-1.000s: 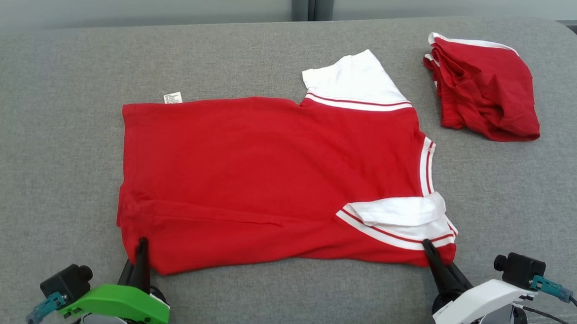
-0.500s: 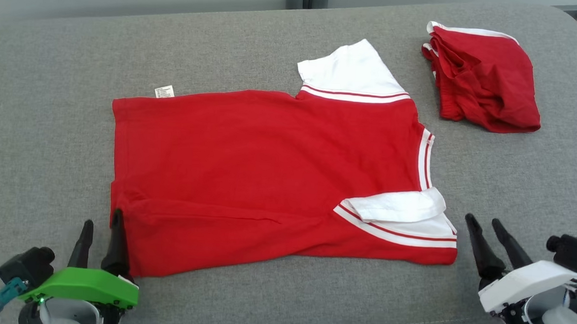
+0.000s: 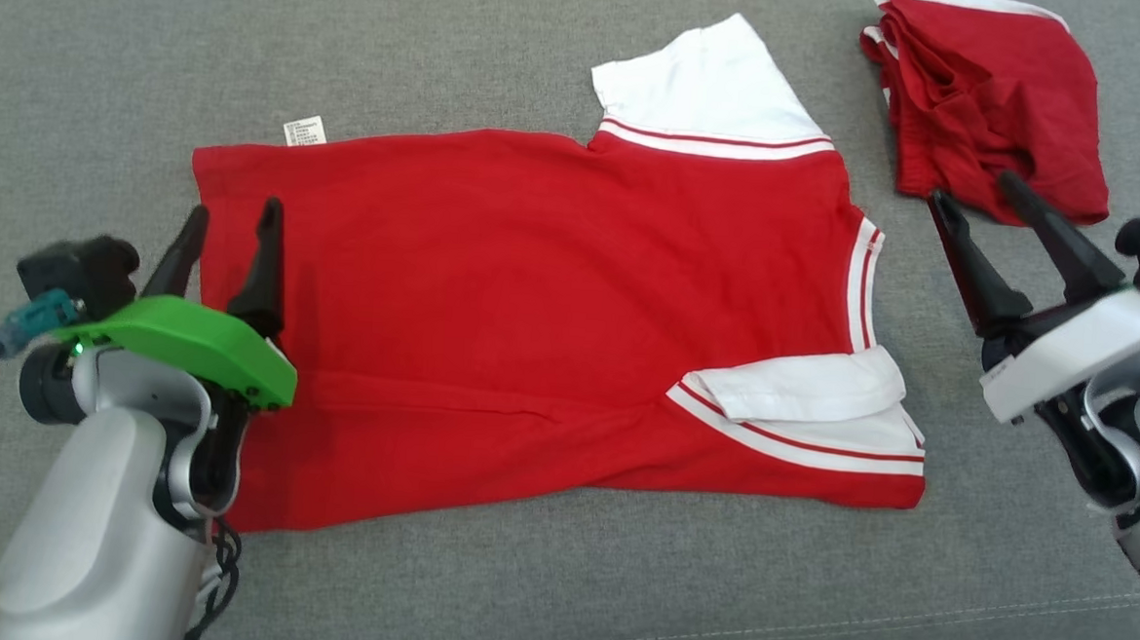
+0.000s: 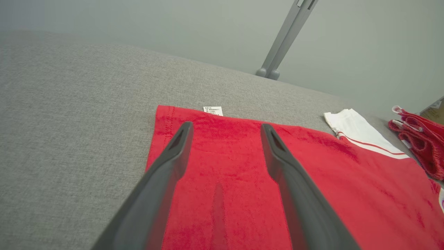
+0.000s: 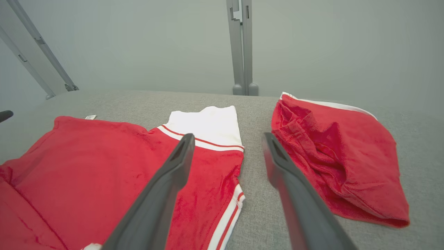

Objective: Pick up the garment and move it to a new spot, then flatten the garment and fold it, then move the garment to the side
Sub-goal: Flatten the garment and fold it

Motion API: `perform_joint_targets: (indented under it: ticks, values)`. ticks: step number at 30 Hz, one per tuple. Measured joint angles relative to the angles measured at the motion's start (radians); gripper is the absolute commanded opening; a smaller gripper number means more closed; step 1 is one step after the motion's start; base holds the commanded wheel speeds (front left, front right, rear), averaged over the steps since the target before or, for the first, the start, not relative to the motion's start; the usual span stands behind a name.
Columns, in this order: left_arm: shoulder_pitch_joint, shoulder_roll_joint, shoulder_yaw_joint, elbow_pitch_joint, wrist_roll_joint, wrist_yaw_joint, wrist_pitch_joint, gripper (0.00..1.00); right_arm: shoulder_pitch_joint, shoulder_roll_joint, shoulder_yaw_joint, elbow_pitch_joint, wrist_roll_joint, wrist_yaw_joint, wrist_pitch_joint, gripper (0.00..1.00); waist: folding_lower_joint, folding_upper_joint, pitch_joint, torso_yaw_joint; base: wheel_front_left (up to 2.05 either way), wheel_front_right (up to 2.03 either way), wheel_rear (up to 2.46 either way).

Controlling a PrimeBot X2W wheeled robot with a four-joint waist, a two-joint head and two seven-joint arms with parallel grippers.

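Red garment (image 3: 552,290): a T-shirt spread flat and lying loose on the grey fabric surface (image 3: 105,62).
Long axis: runs side to side, with the hem toward the left end effector (image 3: 235,208) and the neckline toward the right end effector (image 3: 972,187).
Near sleeve (image 3: 800,400): white, turned in over the shirt body. It lies nearer than the right end effector's tips and to their left.
Left end effector state: fingers spread apart and empty, hovering over the hem edge. Cloth lies directly beneath it and stretches away to its right.
Right end effector state: fingers spread apart and empty, raised just outside the neckline. The shirt lies to its left.
Nearer arm: the left, which is above the cloth. The right is just beside it.
Far sleeve (image 3: 709,83): white, sticking out flat past the far edge, ahead and to the left of the right end effector.
Care label (image 3: 304,131): shows at the far hem corner, straight ahead of the left end effector.
Red bundle (image 3: 1001,99): a second, crumpled garment ahead and to the right of the right end effector, apart from the shirt.
Likely next: the shirt looks flat enough, so a fold seems due. Both arms would probably reach forward to the far edge.
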Motion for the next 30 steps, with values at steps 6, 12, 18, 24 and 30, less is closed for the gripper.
perform_joint_targets:
  ticks: [6, 12, 18, 24, 30]
  values:
    - [-0.114, 0.013, 0.034, 0.081, 0.002, 0.029, 0.075, 1.00, -0.145, -0.013, 0.030, -0.033, -0.023, 0.017, 0.078, 1.00, 0.0000, 0.0000, 0.061, 0.004, 0.00, 0.00, 0.00]
    - [-0.193, 0.010, 0.058, 0.158, 0.002, 0.038, 0.119, 1.00, -0.233, -0.011, 0.057, -0.035, -0.034, 0.026, 0.142, 1.00, 0.0000, 0.0000, 0.120, 0.001, 0.00, 0.00, 0.00]
    - [-0.260, 0.011, 0.086, 0.221, 0.011, 0.047, 0.128, 1.00, -0.291, 0.010, 0.087, -0.009, -0.039, 0.034, 0.202, 1.00, 0.0000, 0.0000, 0.167, -0.005, 0.00, 0.00, 0.00]
    - [-0.314, 0.009, 0.091, 0.258, 0.021, 0.047, 0.136, 1.00, -0.356, 0.018, 0.098, 0.040, -0.039, 0.035, 0.258, 1.00, 0.0000, 0.0000, 0.201, -0.013, 0.00, 0.00, 0.00]
    - [-0.380, -0.021, 0.079, 0.287, 0.038, 0.048, 0.136, 1.00, -0.443, 0.019, 0.095, 0.095, -0.042, 0.035, 0.299, 1.00, 0.0000, 0.0000, 0.230, -0.003, 0.00, 0.00, 0.00]
